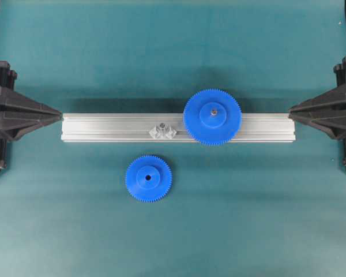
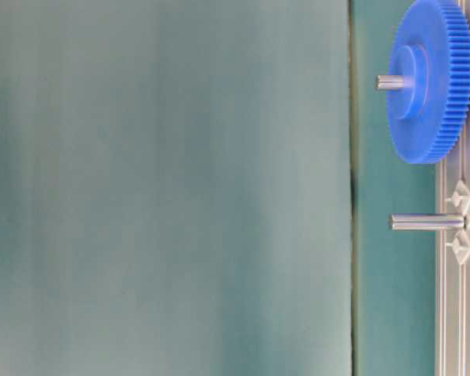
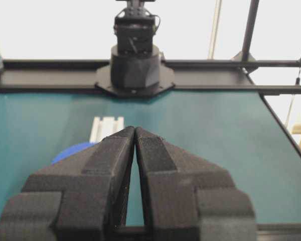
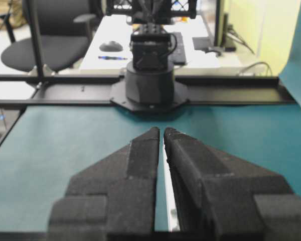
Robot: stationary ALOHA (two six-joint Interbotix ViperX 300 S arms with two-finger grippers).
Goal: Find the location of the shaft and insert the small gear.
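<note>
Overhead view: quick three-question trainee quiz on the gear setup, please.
1. True or false: the small blue plastic toothed gear already sits on the thin grey metal shaft.
2. What carries the larger blue toothed gear? A) the teal mat B) the silver aluminium rail C) an end effector
3. Fill in: both the left end effector and right end effector are ____ and hold nothing.

Key: 1 false, it lies on the teal mat in front of the rail; 2 B; 3 shut.

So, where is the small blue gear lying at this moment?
In the overhead view the small gear lies flat on the green table, left of centre, just below the aluminium rail and lower left of the shaft.
</note>
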